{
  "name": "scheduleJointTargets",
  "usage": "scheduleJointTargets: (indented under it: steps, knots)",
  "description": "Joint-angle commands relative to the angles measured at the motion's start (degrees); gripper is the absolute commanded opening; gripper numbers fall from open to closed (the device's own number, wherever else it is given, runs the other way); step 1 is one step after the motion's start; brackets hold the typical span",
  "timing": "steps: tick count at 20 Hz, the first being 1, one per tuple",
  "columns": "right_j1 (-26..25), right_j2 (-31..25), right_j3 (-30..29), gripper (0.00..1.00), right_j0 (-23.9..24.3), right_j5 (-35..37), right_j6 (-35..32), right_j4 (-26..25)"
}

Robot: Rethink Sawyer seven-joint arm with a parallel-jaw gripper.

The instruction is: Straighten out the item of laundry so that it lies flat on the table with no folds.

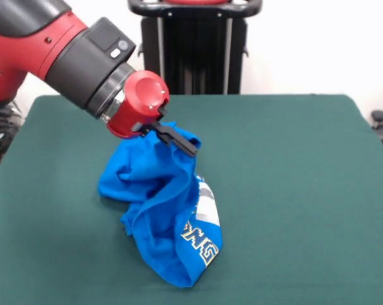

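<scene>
Arm [58, 47]: you see it enter from the upper left, red and black, angled down toward the table's middle, ending in a round red wrist cap.
Gripper [182, 141]: black fingers stick out from the red cap, tilted down to the right. You have them closed on a raised bunch of the T-shirt's upper edge.
T-shirt [163, 203]: bright blue, crumpled, its top pulled up off the cloth by the grip. The rest hangs down and trails toward the camera in heavy folds, its lower part resting on the table left of centre. White pixel graphic and white-and-yellow lettering show on the right-hand fold near the bottom.
Table [306, 190]: dark green, and the picture's right half carries nothing.
</scene>
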State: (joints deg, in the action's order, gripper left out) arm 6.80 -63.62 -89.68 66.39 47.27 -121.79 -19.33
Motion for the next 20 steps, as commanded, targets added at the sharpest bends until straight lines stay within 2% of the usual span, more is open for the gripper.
scheduleJointTargets:
  steps: [1,6,10,16,20]
  knots:
    - [-5.0,1.9,-2.1,0.00,3.1,4.5,23.5,-4.2]
    - [-4.6,2.0,-1.1,0.00,5.8,9.5,25.7,-4.9]
    - [-3.9,2.8,0.5,0.00,6.4,10.2,26.5,-6.7]
    - [-5.2,5.0,3.7,0.00,8.3,12.2,31.3,-8.8]
    - [-1.9,6.0,2.3,0.00,10.3,8.6,29.0,-12.1]
